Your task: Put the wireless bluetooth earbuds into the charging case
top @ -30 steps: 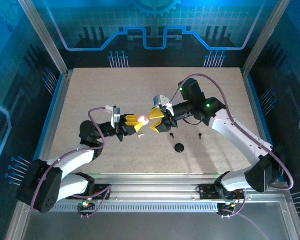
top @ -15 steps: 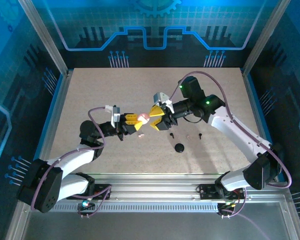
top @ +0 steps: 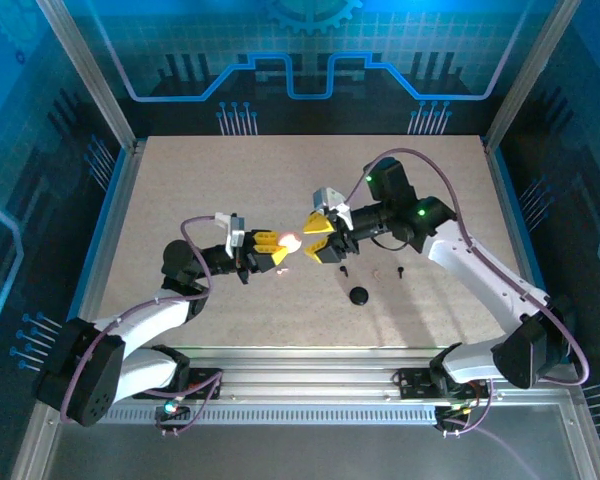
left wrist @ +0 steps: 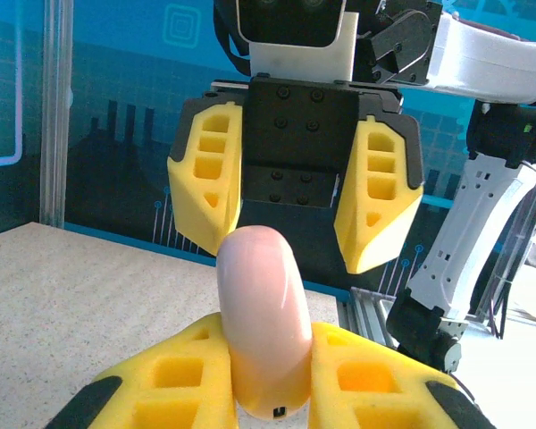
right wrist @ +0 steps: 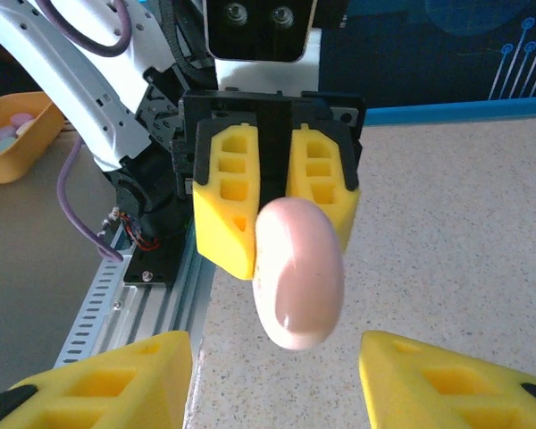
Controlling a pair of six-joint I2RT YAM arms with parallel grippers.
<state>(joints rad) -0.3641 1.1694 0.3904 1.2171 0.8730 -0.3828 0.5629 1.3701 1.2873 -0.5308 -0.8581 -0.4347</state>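
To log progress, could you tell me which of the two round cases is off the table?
The pink case, clamped on edge in the left end effector; the black case lies flat on the table.

The left arm (top: 145,325) and right arm (top: 480,265) wear white shells over black joints, each trailing a purplish cable (right wrist: 62,183). Their yellow fingers (left wrist: 205,179) (blocky, with rectangular cut-outs) sit on black, screw-studded mounts (left wrist: 299,125); green lights (top: 417,210) dot the right arm.
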